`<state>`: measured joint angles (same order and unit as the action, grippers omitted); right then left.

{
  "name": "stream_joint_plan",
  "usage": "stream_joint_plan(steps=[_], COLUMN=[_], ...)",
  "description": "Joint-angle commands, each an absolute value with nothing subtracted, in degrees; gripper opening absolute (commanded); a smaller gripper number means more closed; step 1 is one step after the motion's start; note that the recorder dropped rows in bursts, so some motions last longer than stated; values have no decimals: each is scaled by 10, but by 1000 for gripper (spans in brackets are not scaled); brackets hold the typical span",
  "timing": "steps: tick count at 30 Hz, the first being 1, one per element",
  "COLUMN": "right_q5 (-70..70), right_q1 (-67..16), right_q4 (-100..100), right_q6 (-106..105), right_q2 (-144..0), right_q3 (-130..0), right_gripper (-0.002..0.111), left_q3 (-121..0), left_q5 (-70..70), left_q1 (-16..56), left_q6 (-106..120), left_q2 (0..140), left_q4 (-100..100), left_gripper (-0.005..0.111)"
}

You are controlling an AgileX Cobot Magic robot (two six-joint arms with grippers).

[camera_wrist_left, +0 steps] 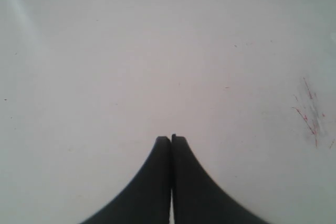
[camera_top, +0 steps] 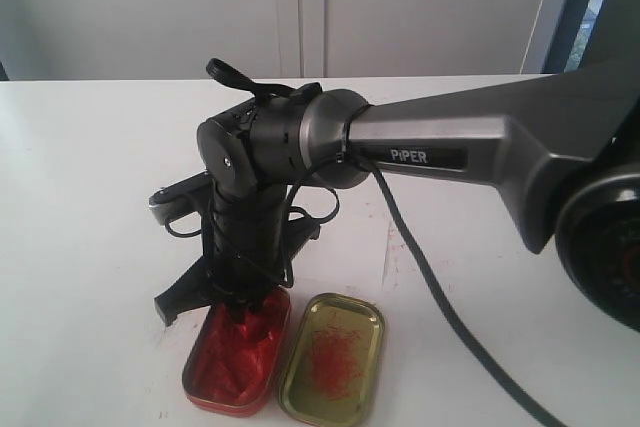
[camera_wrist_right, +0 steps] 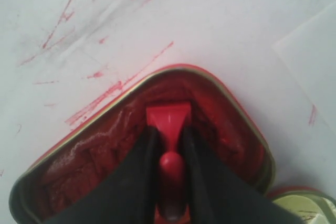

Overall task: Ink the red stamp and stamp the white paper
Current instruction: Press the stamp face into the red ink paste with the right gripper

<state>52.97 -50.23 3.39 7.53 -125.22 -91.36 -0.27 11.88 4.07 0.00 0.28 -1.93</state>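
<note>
The red stamp (camera_wrist_right: 168, 114) sits base-down in the red ink of the open rounded rectangular tin (camera_wrist_right: 231, 129), and my right gripper (camera_wrist_right: 169, 132) is shut on its knob handle. In the exterior view the right arm reaches across to the left side of the table and the gripper (camera_top: 238, 299) points down into the tin (camera_top: 235, 362); the stamp is hidden there. A corner of the white paper (camera_wrist_right: 315, 61) lies on the table beyond the tin. My left gripper (camera_wrist_left: 171, 139) is shut on nothing above bare white tabletop.
The gold tin lid (camera_top: 333, 359), smeared with red inside, lies right beside the ink tin. Red ink streaks (camera_wrist_right: 63, 14) mark the white table (camera_top: 90, 247) near the tin. The right arm's cable (camera_top: 440, 297) trails across the table.
</note>
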Motion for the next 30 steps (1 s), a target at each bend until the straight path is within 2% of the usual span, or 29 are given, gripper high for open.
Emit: stream_joint_plan(steps=[1,30], right_q5=[502,507], right_q1=[-503,-503], right_q4=[29,23], right_q6=[79,80], right_q2=[-1297,-1206], right_q3=[-895,-896], right_gripper=[0,0], left_q3=[0,0], left_q5=[116,116], left_q1=[40,40], left_q6=[0,0], left_q2=[0,0], left_q4=[-19,-19], left_gripper=[0,0])
